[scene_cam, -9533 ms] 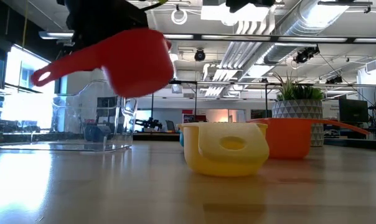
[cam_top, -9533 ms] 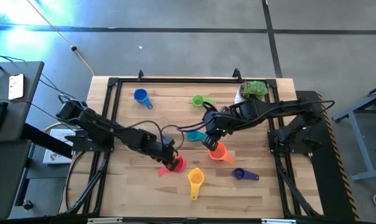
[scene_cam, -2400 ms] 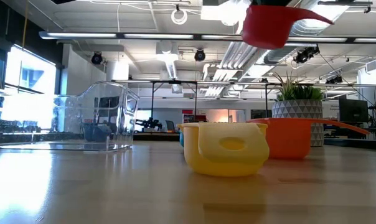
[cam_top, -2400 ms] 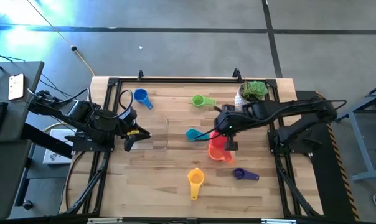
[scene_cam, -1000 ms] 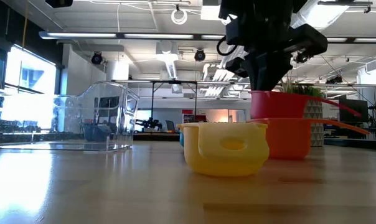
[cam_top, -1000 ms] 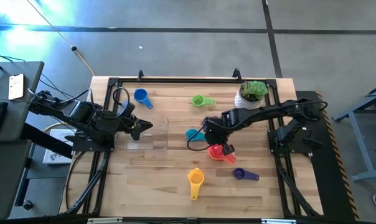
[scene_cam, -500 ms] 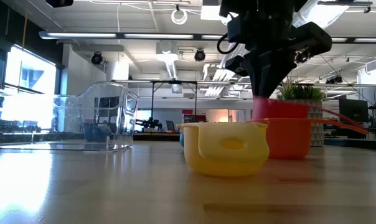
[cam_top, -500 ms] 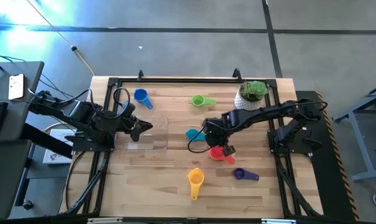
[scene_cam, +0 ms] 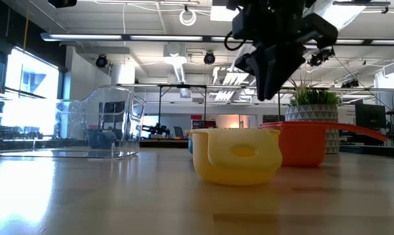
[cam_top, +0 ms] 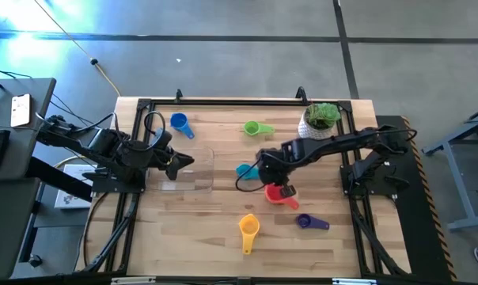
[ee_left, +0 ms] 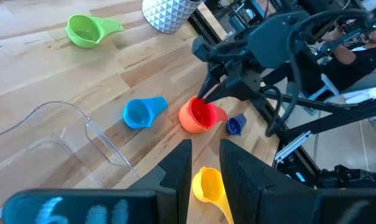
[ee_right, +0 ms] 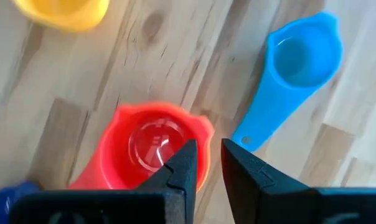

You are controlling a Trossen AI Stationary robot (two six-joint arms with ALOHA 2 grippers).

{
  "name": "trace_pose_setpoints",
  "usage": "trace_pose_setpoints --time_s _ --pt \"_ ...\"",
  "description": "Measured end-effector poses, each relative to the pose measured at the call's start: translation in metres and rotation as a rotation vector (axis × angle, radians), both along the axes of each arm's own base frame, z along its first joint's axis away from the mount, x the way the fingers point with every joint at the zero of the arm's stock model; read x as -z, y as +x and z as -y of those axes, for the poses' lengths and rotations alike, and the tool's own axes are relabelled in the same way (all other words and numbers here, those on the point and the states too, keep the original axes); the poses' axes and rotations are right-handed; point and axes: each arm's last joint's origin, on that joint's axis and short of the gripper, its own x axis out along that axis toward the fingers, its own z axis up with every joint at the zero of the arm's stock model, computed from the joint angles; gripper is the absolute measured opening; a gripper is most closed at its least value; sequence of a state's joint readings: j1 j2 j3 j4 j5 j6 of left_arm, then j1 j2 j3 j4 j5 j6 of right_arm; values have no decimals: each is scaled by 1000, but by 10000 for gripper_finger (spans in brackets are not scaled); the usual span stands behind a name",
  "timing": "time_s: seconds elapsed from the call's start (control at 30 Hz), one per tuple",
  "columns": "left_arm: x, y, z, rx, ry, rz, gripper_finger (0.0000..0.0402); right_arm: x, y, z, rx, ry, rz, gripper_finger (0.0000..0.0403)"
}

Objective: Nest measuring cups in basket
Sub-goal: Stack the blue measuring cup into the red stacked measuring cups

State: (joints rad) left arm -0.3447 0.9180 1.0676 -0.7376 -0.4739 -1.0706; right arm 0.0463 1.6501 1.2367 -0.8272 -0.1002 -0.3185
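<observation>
The red cup [ee_right: 152, 148] sits nested in the orange cup [scene_cam: 303, 147] on the table right of centre; its rim [scene_cam: 314, 124] shows just above the orange one. My right gripper [ee_right: 215, 159] hangs a little above it, pointing down, open by a narrow gap, with nothing between the fingers. The cyan cup [cam_top: 245, 170] lies beside it, the yellow cup [cam_top: 248, 227] and purple cup [cam_top: 309, 222] nearer the front. The green cup [cam_top: 259, 128] and blue cup [cam_top: 180, 123] lie at the back. My left gripper [ee_left: 205, 158] waits open over the clear basket [cam_top: 193, 169].
A white pot with a green plant [cam_top: 319, 119] stands at the back right, close behind my right arm. Black frame rails run along the table's edges [cam_top: 223, 101]. Bare wood lies between the basket and the cups and along the front left.
My right gripper has let go of the red cup, which stood high in the orange cup under the fingers and has sunk down into it, only its rim showing now. The gripper itself has stayed above the spot.
</observation>
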Motion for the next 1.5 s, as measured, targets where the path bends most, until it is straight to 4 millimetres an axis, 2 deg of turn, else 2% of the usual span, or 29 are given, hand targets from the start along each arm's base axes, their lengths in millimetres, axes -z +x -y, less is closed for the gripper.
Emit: trace_pose_setpoints --time_s 0.17,0.43,0.67,0.8,0.93,1.1,1.27,1.5 --pt "0 1 -5 -66 45 8 74 -20 9 2 109 -34 63 64" --pt "0 3 -26 -193 179 -26 78 -59 19 5 253 -104 173 64" --pt "3 2 -53 -344 195 -84 123 -105 22 5 295 -76 269 65" --pt "3 -1 -72 -486 193 -88 153 -130 20 6 343 -85 318 65" --pt "2 -5 -93 -597 222 -119 162 -150 17 8 376 -122 368 65" --pt "4 -14 -118 -662 226 -180 156 -165 15 9 398 -141 421 64" --pt "12 -19 -148 -699 203 -278 149 -169 15 13 411 -140 432 64" --pt "37 -21 -196 -653 137 -478 149 -169 15 28 521 -106 432 64"
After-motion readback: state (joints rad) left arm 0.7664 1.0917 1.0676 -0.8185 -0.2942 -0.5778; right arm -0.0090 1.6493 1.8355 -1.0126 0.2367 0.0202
